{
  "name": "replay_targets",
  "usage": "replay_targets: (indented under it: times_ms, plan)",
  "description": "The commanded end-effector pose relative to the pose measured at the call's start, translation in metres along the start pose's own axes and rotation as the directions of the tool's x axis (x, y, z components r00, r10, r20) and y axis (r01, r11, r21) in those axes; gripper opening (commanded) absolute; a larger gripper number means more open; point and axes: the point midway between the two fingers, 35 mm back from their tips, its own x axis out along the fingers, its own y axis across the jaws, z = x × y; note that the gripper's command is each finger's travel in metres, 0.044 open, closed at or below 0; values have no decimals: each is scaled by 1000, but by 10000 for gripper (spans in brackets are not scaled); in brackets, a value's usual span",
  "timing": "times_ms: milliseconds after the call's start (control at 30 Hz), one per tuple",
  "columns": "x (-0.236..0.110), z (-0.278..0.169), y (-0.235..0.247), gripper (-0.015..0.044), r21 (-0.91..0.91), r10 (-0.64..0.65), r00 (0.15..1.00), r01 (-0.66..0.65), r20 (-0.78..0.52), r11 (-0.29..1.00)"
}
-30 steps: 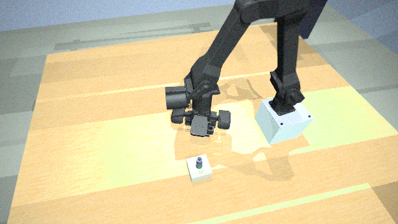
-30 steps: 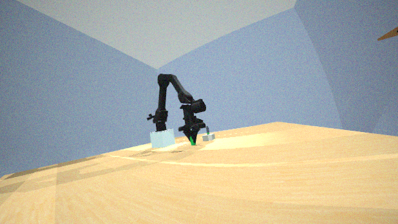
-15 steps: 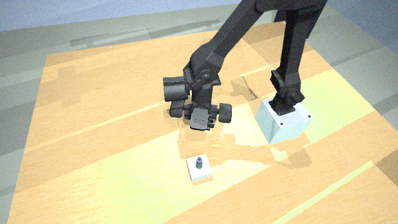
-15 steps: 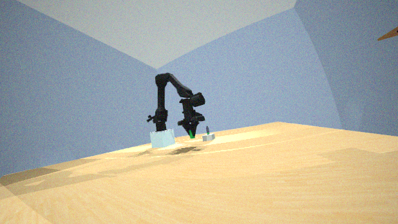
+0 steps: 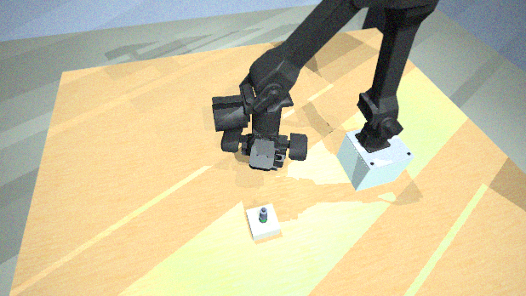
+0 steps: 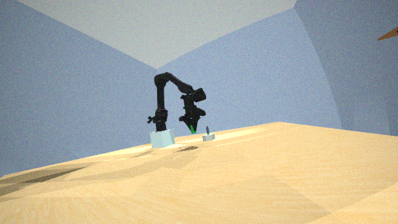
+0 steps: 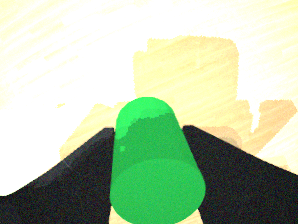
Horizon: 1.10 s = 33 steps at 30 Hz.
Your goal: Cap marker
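Observation:
The green cap (image 7: 154, 163) (image 6: 192, 129) sits between my two dark fingers in the wrist view. My gripper (image 7: 148, 136) (image 6: 192, 127) (image 5: 264, 163) is shut on it and holds it a little above the table, tilted. The marker (image 5: 263, 215) (image 6: 207, 130) stands upright in the white holder block (image 5: 265, 229) (image 6: 208, 138), uncapped, with a green band near its base. The gripper is behind the block in the top view and to its left in the exterior view, well apart from the marker. In the top view the cap is hidden under the gripper.
The arm's pale blue base box (image 5: 374, 163) (image 6: 161, 138) stands on the wooden table (image 5: 128, 170) to the right of the gripper. The arm's links arch over the table's back half.

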Motion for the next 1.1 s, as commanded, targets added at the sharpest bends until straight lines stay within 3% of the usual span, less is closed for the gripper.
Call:
replay_targets:
  times_ms: [0,1067]
  plan:
    - [-4,12,-2,0,3,-5,1000,5,-1,1000]
    - [-45,121,13,0,0,4,1000,-4,8,1000]
